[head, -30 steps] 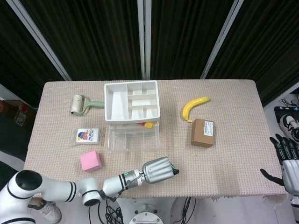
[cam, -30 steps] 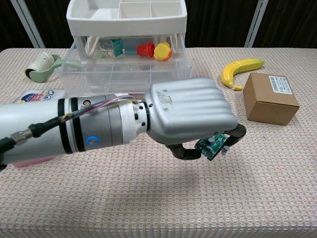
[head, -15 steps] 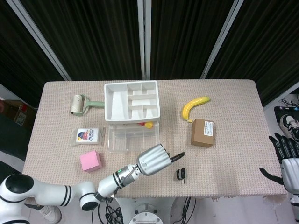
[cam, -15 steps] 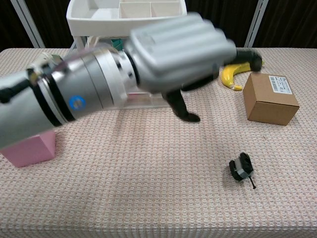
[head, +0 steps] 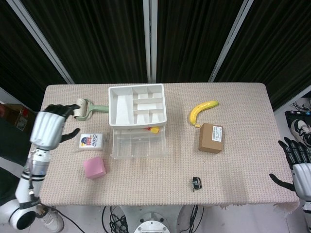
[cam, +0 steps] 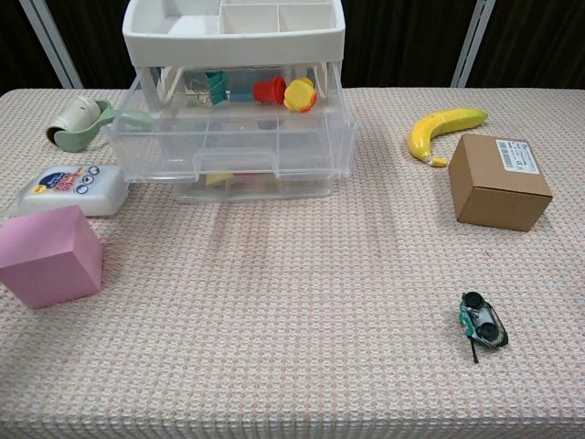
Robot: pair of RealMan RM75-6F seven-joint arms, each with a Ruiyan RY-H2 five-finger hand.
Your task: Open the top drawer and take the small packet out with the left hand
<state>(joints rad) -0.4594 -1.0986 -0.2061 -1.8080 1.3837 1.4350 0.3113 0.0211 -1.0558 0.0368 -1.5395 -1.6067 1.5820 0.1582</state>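
The small dark packet [head: 196,183] lies on the table cloth near the front edge, right of centre; in the chest view the packet [cam: 482,326] rests alone with nothing touching it. The clear top drawer [head: 138,143] of the white drawer unit [head: 137,104] stands pulled out toward me, and the chest view shows clips and small red and yellow items inside the drawer [cam: 228,137]. My left hand [head: 48,128] hovers at the table's far left edge, fingers apart and holding nothing. My right hand [head: 299,170] hangs off the table's right side, fingers spread, empty.
A banana [head: 202,110] and a cardboard box [head: 211,138] sit to the right of the drawer unit. On the left are a pink block [head: 94,167], a white wipes pack [head: 90,141] and a lint roller [head: 85,108].
My left hand let the packet go onto the front right of the table, then swung away to the far left edge. The right hand stayed put.
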